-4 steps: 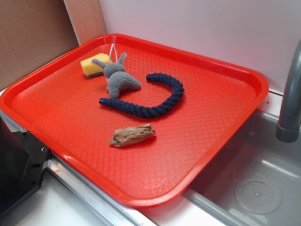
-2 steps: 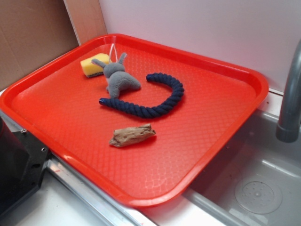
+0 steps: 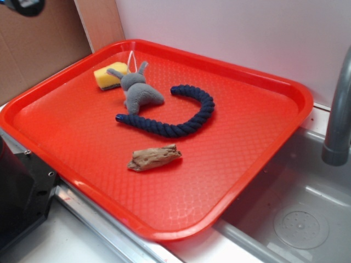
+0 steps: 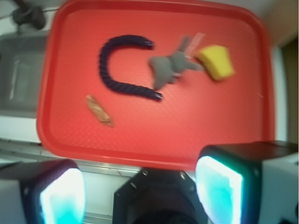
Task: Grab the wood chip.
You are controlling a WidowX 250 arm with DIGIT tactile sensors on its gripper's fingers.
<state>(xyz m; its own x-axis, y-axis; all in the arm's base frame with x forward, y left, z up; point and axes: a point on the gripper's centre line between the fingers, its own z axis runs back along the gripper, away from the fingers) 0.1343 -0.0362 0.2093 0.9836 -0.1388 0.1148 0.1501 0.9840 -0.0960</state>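
Note:
The wood chip [image 3: 154,158], a short tan-brown chunk with jagged ends, lies flat on the red tray [image 3: 82,123] near its front, just in front of the rope. From the wrist camera the wood chip [image 4: 99,110] shows at the left of the tray [image 4: 187,126], far below. My gripper [image 4: 140,189] hangs high over the tray's near edge, open wide, with nothing between its fingers. In the exterior view only a dark blurred bit of my arm [image 3: 22,5] pokes in at the top left corner.
A curved navy rope [image 3: 192,118], a grey plush toy [image 3: 140,93] and a yellow sponge [image 3: 108,75] lie farther back on the tray. A grey sink [image 3: 296,213] with a faucet pipe [image 3: 337,120] is at the right. The robot's black base [image 3: 19,192] sits front left.
A dark blurred part of the arm has come into the top left corner of the exterior view. Nothing on the tray has moved.

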